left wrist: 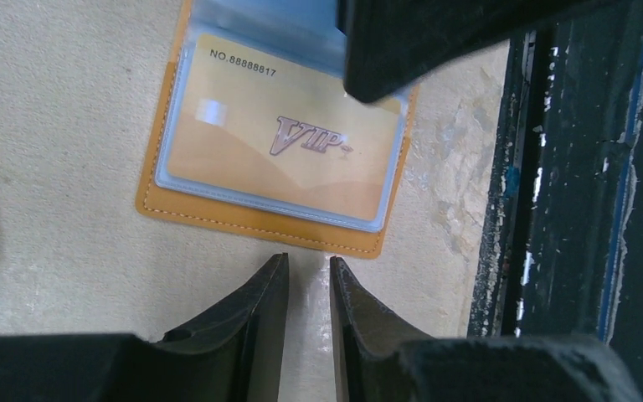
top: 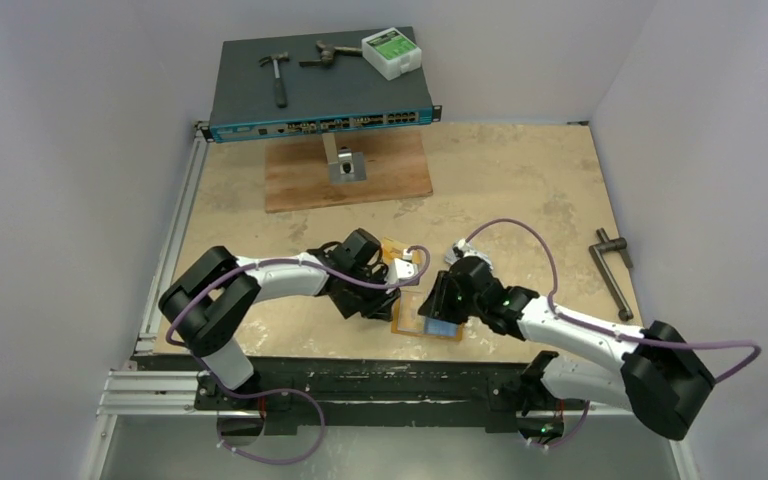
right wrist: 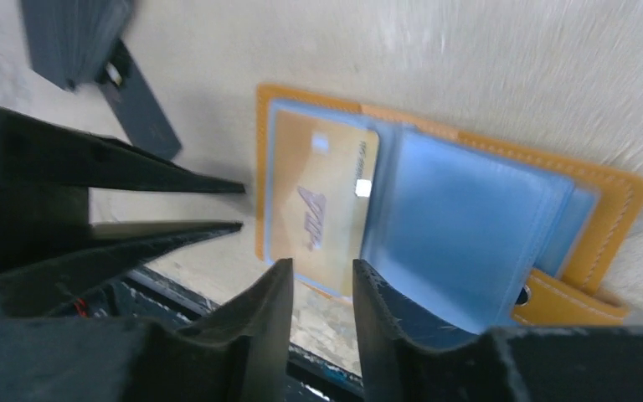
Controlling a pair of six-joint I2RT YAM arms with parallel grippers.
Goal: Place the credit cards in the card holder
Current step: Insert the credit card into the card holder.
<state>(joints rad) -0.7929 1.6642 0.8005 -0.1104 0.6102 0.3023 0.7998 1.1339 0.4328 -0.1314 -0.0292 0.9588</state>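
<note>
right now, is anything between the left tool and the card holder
Nothing visible. Only bare table lies between the left tool and the near edge of the holder. The tool's jaws are slightly apart and empty.

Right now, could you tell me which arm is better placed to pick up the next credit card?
Left, I'd say. The black cards lie beside the left gripper, while the right gripper hovers over the open card holder.
</note>
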